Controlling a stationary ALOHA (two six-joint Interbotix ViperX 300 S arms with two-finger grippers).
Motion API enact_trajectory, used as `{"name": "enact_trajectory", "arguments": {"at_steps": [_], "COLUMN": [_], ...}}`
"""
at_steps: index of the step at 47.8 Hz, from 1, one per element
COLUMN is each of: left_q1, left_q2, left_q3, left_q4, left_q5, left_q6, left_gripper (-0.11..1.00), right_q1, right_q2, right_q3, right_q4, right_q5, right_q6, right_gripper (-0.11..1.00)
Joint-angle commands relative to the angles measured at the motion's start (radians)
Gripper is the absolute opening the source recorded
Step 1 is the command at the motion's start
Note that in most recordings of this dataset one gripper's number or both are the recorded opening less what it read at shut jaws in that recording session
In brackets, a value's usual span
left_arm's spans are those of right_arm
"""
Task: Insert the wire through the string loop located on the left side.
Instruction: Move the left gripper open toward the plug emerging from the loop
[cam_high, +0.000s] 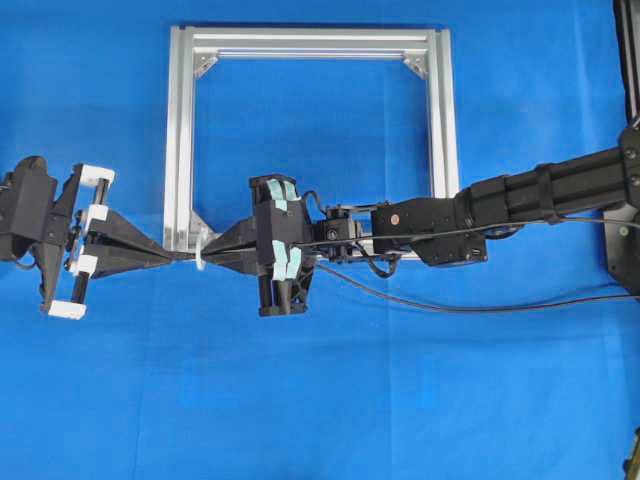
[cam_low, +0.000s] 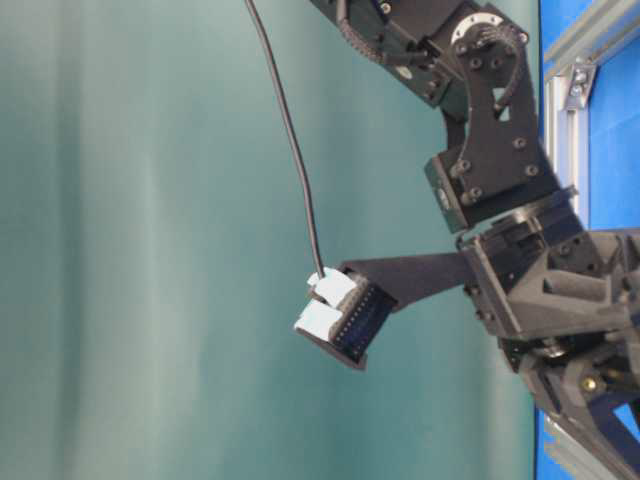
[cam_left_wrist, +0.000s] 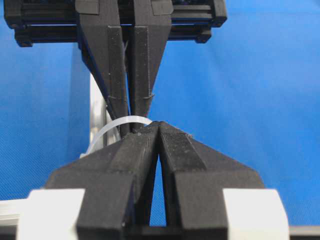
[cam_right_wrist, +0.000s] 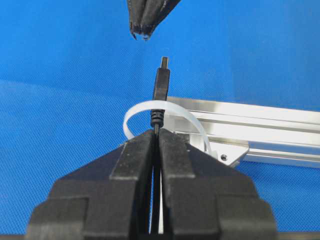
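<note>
Right gripper (cam_right_wrist: 155, 137) pinches wire (cam_right_wrist: 160, 87); plug pokes through loop (cam_right_wrist: 165, 111) at frame's (cam_right_wrist: 260, 125) left corner. Left gripper (cam_left_wrist: 156, 127) pressed together, empty, just beyond plug. Risk: left jaws shut, cannot take plug; wire may slip back out.

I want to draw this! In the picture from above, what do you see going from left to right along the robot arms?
left gripper → string loop → right gripper → wire trailing off to the right.

string loop (cam_high: 200, 255) small but visible overhead, wire (cam_right_wrist: 161, 90) partly hidden between right pincer (cam_right_wrist: 156, 134) tips
</note>
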Motion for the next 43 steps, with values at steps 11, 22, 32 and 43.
{"name": "enact_trajectory", "arguments": {"at_steps": [11,22,32,43], "left_q1": [0.002,0.002,0.005,0.035], "left_q2": [-0.005,-0.005,-0.005,0.014], "left_q3": [-0.015,-0.017,-0.026,-0.031], "left_q4": [0.003,0.002,0.0,0.0], "left_q5": [0.023,0.061,0.071,0.084], "left_q6": [0.0,0.002,0.0,0.0], "left_gripper": [0.02,0.59,0.88,0.85], "right_q1": [0.005,0.006,0.008,0.008], "right_q2": [-0.021,-0.021,-0.021,-0.021], "right_q3": [-0.014,-0.014,-0.014,-0.014], "right_q4": [0.002,0.002,0.002,0.002], "right_q5": [-0.008,-0.008,-0.008,-0.009], "right_q6": [0.002,0.0,0.002,0.002], "right_gripper": [0.01,0.01,0.01,0.01]}}
